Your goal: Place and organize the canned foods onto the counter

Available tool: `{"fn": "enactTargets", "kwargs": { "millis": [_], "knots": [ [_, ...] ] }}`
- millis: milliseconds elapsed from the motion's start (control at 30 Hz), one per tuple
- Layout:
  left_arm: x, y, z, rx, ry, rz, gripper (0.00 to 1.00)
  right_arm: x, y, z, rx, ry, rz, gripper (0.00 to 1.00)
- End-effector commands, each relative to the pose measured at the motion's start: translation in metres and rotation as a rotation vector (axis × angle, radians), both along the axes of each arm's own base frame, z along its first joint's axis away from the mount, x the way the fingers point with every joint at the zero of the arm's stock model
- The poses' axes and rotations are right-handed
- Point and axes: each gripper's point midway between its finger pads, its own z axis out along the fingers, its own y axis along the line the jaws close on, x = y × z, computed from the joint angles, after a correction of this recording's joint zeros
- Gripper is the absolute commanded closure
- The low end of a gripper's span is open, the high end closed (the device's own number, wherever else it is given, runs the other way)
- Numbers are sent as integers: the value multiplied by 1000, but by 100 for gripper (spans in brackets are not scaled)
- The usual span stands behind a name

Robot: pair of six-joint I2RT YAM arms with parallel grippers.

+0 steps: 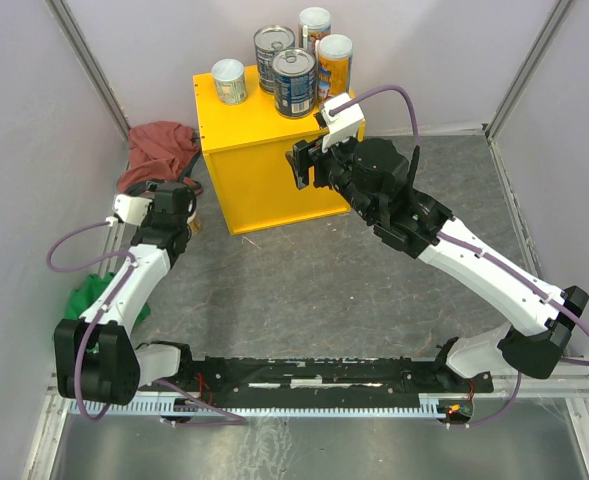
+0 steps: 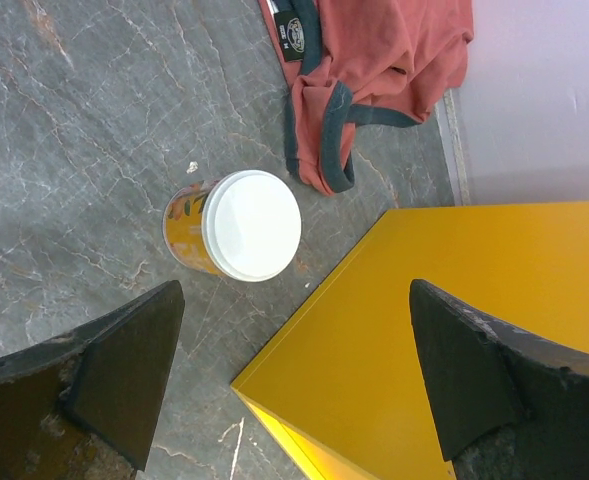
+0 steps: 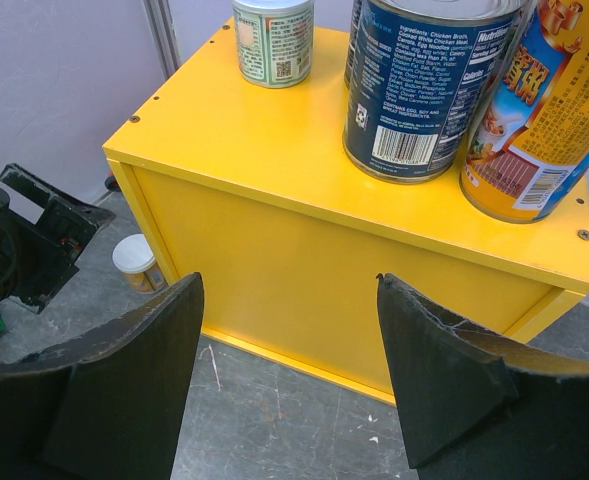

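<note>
Top external view: a red cloth (image 1: 159,150) lies left of the counter (image 1: 264,175), and a green cloth (image 1: 99,295) lies by the left arm. Five cans stand on the counter: two tins (image 1: 294,82), two orange cans (image 1: 335,62) and one short can (image 1: 229,81). The right gripper (image 1: 309,165) hangs before the counter's front.

Left wrist view: the left gripper (image 2: 296,300), spread wide and holding nothing, hovers over the sixth can (image 2: 244,225), which stands upright on the floor between the red cloth and the counter's corner.

Right wrist view: the jaws are partly spread, touching nothing.
</note>
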Motion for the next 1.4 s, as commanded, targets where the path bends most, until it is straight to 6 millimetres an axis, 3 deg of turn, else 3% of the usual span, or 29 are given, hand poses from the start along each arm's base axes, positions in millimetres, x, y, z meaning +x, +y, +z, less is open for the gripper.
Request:
{"fn": "enactTargets", "kwargs": {
  "millis": [0, 333, 1367],
  "knots": [
    [15, 3, 8, -64, -89, 36, 1, -3, 1, 23, 45, -43, 13, 22],
    [25, 15, 3, -83, -89, 52, 1, -1, 5, 18, 35, -38, 14, 22],
    [57, 23, -11, -96, -119, 3, 1, 9, 13, 12, 0, -37, 5, 22]
  ]
}}
